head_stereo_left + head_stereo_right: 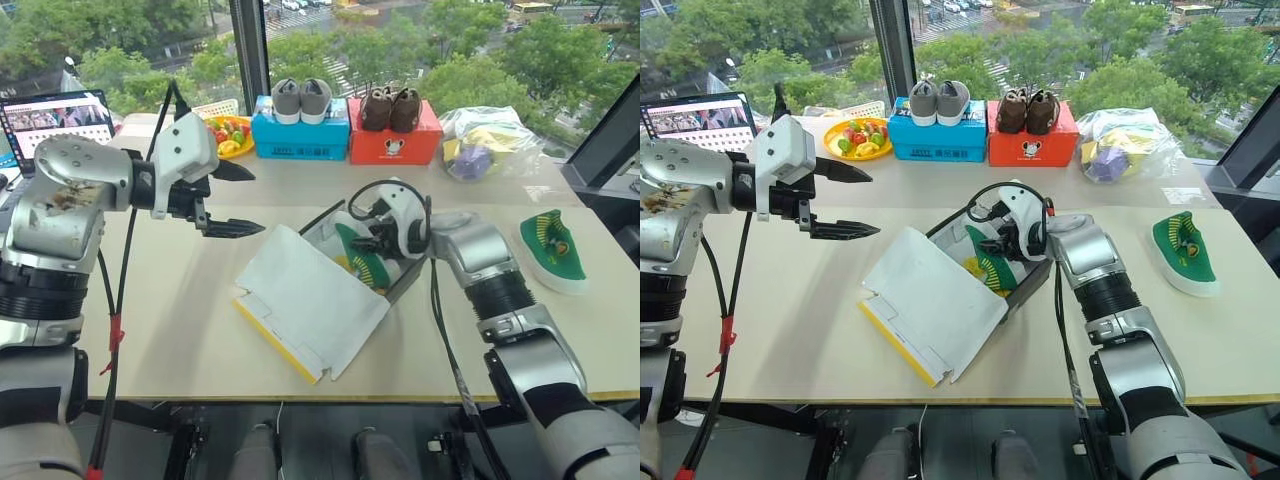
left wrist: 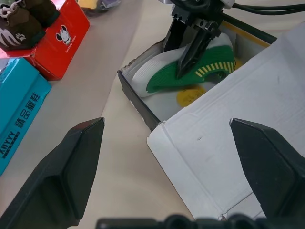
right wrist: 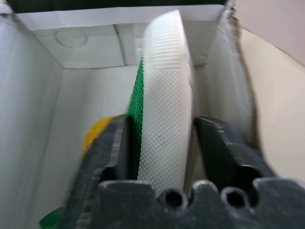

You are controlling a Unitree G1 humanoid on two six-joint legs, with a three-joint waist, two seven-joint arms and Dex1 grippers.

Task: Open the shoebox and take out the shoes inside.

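Observation:
The yellow shoebox (image 1: 408, 283) stands open mid-table, its hinged lid (image 1: 310, 300) folded down toward me with the white inside facing up. One green shoe (image 1: 362, 262) lies on its side in the box. My right gripper (image 1: 375, 240) reaches into the box, and its fingers press on both sides of that shoe's white sole (image 3: 164, 119). The other green shoe (image 1: 553, 248) rests on the table to the right. My left gripper (image 1: 240, 200) hovers open to the left of the box, above the table, holding nothing.
At the back edge stand a blue box (image 1: 300, 140) with grey shoes on top and a red box (image 1: 393, 145) with brown shoes on top. A fruit plate (image 1: 230, 138), a laptop (image 1: 55, 120) and a plastic bag (image 1: 485, 140) also line the back.

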